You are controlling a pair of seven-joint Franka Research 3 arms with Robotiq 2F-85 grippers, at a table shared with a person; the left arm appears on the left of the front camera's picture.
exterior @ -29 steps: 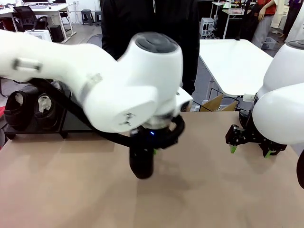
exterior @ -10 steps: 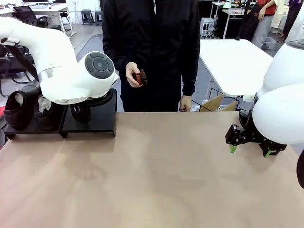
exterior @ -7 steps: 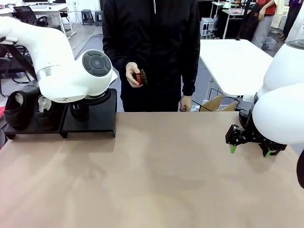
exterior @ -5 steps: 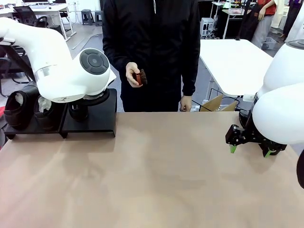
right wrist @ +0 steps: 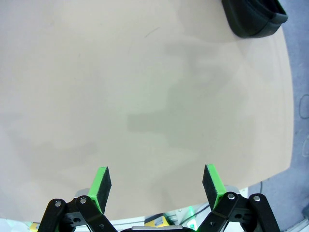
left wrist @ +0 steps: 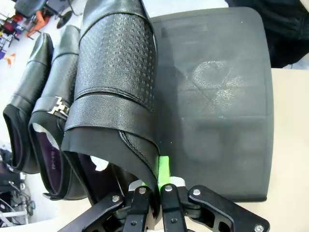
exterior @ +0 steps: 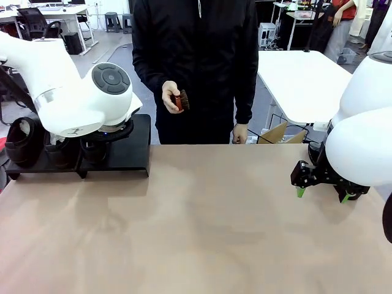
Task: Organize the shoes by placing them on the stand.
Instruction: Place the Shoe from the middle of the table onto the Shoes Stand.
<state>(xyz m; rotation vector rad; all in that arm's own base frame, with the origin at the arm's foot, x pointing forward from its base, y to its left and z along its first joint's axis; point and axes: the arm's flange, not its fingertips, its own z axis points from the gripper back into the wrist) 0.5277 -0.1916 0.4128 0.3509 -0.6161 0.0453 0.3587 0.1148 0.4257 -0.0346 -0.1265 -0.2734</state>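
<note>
My left gripper point(left wrist: 157, 170) is shut on the heel rim of a black textured shoe point(left wrist: 116, 72), one green pad point(left wrist: 163, 166) showing against the leather. That shoe point(exterior: 92, 150) points its toe to the back at the left edge of the stand's bare right section point(left wrist: 217, 96). Whether it touches the top I cannot tell. Two more black shoes point(left wrist: 53, 111) point(left wrist: 26, 96) lie side by side on the stand's left section point(exterior: 18, 168). My right gripper point(exterior: 321, 194) hovers low over the table at the right, open, with nothing between its green pads point(right wrist: 101, 181).
A person in black stands at the far side, holding a small brown brush point(exterior: 179, 100) in one hand. A black rounded thing point(right wrist: 251, 17) sits near the table's corner; what it is I cannot tell. The tan tabletop point(exterior: 202, 226) stretches between the arms.
My left arm has swung left and lower over the stand, carrying the shoe closer to the two shoes there. The right arm and the person's hand with the brush have not moved.
</note>
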